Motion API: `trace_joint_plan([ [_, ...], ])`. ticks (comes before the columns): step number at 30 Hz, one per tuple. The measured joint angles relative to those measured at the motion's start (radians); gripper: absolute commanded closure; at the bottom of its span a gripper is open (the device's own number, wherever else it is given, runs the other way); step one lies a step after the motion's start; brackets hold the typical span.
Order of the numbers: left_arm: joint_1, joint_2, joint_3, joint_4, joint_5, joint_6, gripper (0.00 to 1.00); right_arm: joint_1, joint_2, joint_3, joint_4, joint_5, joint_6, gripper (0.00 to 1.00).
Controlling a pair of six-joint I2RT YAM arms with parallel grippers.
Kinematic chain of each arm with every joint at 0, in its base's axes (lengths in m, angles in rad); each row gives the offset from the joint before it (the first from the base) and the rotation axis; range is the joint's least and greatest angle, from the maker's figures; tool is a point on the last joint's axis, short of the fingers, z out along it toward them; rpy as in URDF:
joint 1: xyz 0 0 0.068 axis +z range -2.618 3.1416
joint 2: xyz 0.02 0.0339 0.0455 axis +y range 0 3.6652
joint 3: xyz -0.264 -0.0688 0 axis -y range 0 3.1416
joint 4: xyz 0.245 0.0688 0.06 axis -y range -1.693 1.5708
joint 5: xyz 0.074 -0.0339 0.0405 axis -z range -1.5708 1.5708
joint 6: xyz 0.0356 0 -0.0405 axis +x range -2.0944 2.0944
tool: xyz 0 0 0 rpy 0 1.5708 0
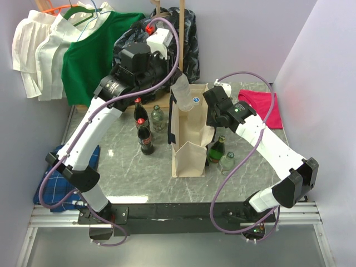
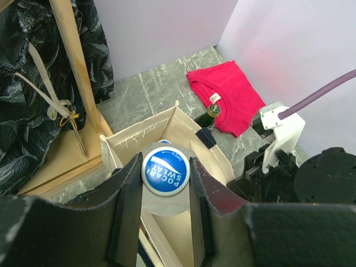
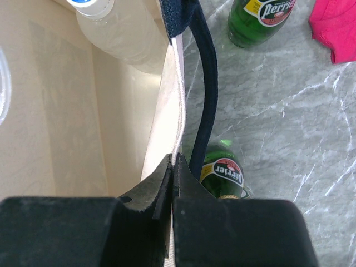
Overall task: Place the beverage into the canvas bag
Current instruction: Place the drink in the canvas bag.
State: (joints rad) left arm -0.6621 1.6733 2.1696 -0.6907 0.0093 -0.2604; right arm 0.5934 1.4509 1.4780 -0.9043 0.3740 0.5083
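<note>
Above the canvas bag (image 1: 189,158), your left jaws clasp the Pocari Sweat bottle (image 2: 165,172), right jaws pinching the bag's rim; next, lower it straight inside.

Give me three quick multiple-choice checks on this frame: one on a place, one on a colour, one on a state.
1. Where does the red shirt lie?
A) hanging up
B) far right of the table
C) near left edge

2. The left claw holds a bottle. What colour is its cap?
A) blue
B) red
C) green

3. The right claw is:
A) open above the table
B) shut, empty
C) shut on the canvas bag rim

Key: 1 B, it lies flat on the marble beyond the bag. 2 A, the left wrist view shows a blue cap. 3 C, its fingers pinch the canvas edge.
</note>
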Motion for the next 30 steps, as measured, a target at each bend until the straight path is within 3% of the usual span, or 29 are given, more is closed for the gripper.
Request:
trace_joint_plan([
  [12, -0.006, 0.029, -0.079, 0.044, -0.015, -0.013, 0.99, 0.0, -0.002, 0.0, 0.0, 0.0, 0.0, 1.0],
  [30, -0.015, 0.046, -0.18, 0.117, -0.166, -0.011, 0.99, 0.0, -0.002, 0.0, 0.0, -0.001, 0.0, 1.0],
])
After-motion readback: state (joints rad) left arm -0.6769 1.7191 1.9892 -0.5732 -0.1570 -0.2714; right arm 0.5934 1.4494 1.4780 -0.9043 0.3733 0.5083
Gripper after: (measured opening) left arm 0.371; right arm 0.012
